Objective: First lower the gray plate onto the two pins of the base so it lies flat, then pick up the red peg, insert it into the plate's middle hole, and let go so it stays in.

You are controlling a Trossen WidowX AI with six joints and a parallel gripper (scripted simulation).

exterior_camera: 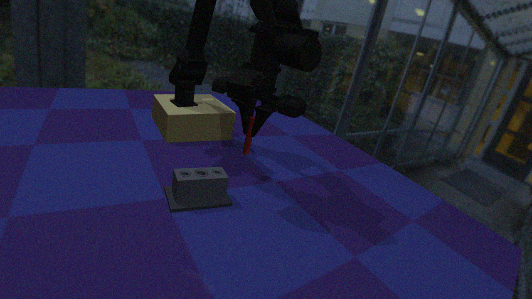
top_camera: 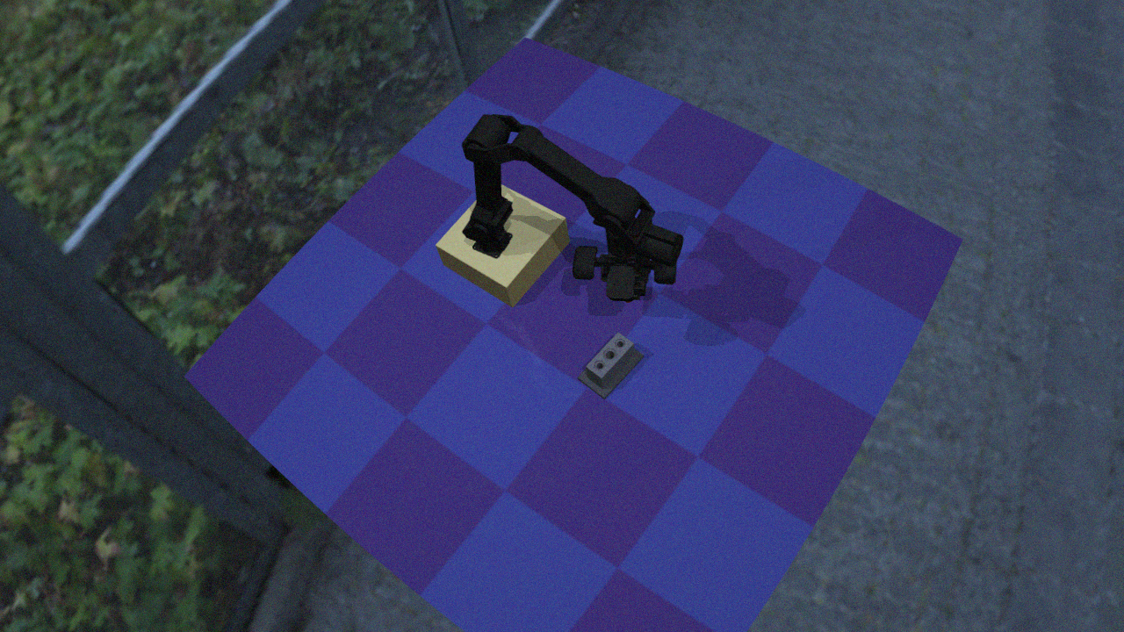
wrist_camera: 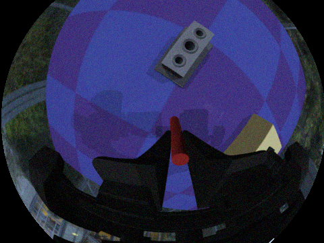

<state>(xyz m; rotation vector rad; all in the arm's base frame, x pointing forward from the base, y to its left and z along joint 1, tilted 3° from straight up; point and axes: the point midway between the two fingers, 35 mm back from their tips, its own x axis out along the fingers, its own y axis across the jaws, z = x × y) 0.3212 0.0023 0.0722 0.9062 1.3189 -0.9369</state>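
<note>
My gripper (exterior_camera: 249, 131) (wrist_camera: 176, 133) is shut on the red peg (exterior_camera: 247, 145) (wrist_camera: 175, 126), held above the table in a slight tilt, its lower end sticking out below the fingertips. In the top view the wrist hides the peg. The gray plate (top_camera: 616, 366) (exterior_camera: 200, 188) (wrist_camera: 189, 63) is a block with three holes in its top face. It sits level on the thin dark base (top_camera: 605, 391) (exterior_camera: 197, 206) (wrist_camera: 185, 82). The middle hole is empty. The pins cannot be clearly made out. The peg is off to one side of the plate, on the arm's side, not over it.
A pale yellow block (top_camera: 536, 269) (exterior_camera: 198, 128) (wrist_camera: 250, 135) carries the arm's foot and stands close beside the gripper. The checkered blue and purple table (top_camera: 486, 408) (exterior_camera: 92, 167) (wrist_camera: 128, 44) lies under everything. The arm's shadow falls near the base.
</note>
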